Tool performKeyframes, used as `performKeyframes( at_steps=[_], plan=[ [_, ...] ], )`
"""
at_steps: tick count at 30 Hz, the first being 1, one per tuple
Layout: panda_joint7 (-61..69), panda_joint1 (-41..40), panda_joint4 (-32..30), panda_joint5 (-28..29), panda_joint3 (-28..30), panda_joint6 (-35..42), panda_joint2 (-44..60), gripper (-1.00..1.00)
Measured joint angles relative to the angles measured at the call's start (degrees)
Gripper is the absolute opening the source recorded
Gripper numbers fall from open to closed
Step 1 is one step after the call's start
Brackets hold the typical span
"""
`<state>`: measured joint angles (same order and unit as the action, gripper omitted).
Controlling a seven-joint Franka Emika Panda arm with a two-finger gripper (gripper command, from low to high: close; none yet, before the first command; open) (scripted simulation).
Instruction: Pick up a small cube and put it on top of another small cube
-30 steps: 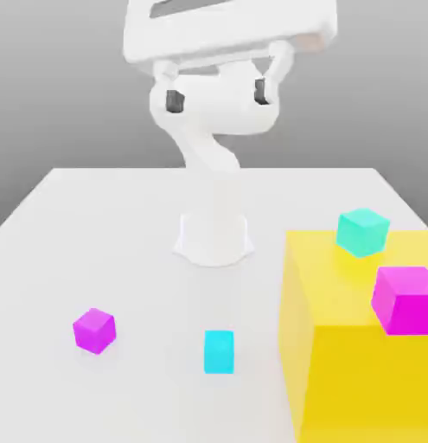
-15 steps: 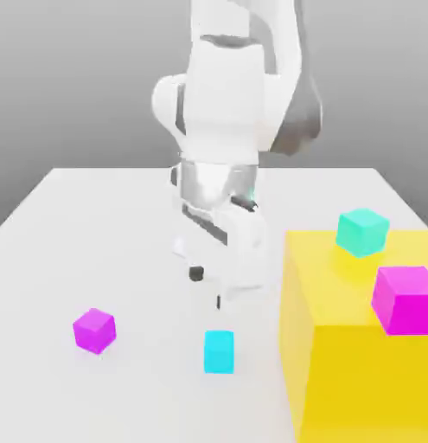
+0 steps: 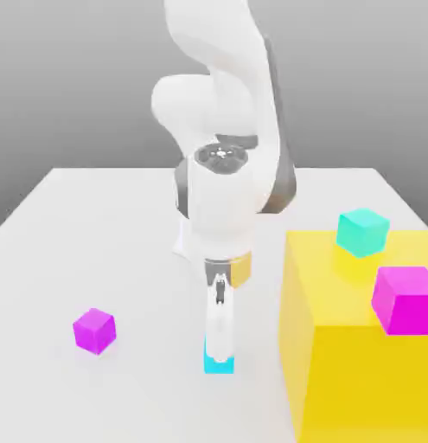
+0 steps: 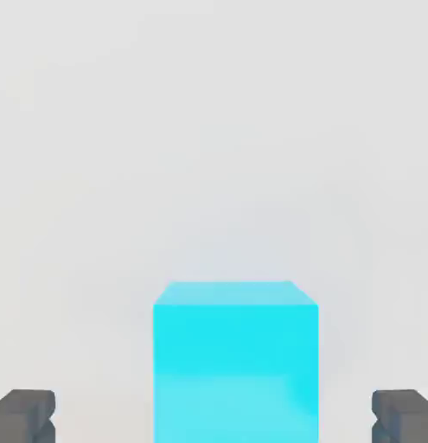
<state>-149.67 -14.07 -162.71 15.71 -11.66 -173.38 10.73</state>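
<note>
Key relation: small plain bright cyan cube [image 4: 235, 362] centred in the gap of the two-finger jaws [image 4: 214, 415], dark fingertips [image 4: 23, 414] flanking it on either side with clear counter showing between each tip and the cube's side faces.
Jaw state: spread wide, pinching nothing, no contact with the cube visible.
Approach direction: in the exterior view, jaws [image 3: 220, 353] pointing straight down onto the cyan cube [image 3: 219, 365], hand directly above it, only the cube's lower part showing beneath.
Cube alignment: faces square to the gap in the hand view, no long axis, so likely no wrist turn needed before closing.
Cyan cube location: on the white counter [image 3: 96, 251], near edge, just left of the big yellow block [image 3: 355, 363].
Target location: small plain teal cube [image 3: 362, 232] atop the yellow block, far side, up and to the right of the jaws.
Bystanders: larger magenta cube [image 3: 405, 298] on the block nearer than the teal one; small magenta cube [image 3: 94, 330] on the counter, well left.
Step judged: final lowering, then closing on the cyan cube.
</note>
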Motion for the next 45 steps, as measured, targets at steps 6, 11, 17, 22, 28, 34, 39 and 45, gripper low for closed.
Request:
performKeyframes(
  at_steps=[6, 11, 17, 22, 28, 34, 39, 45],
  plan=[
    [-2.96, 7.18, 0.96, 4.03, 8.23, -4.23, 5.21, -1.00],
    [-2.94, 7.47, 0.98, 4.01, 8.52, -4.44, 5.33, -1.00],
    [3.61, 0.57, -0.55, -4.90, -0.68, 1.30, -2.13, -1.00],
    [10.38, -0.49, -2.21, -13.94, -4.13, 6.53, -9.03, -1.00],
    [19.55, 2.32, 3.72, -12.79, -5.20, 18.87, -17.15, -1.00],
    [30.83, 7.26, 11.74, -12.50, -6.81, 33.71, -25.21, -1.00],
    [39.70, 12.99, 17.43, -15.13, -8.02, 45.78, -31.59, -1.00],
    [47.69, 21.79, 21.25, -23.69, -8.17, 58.18, -38.72, -1.00]
  ],
)
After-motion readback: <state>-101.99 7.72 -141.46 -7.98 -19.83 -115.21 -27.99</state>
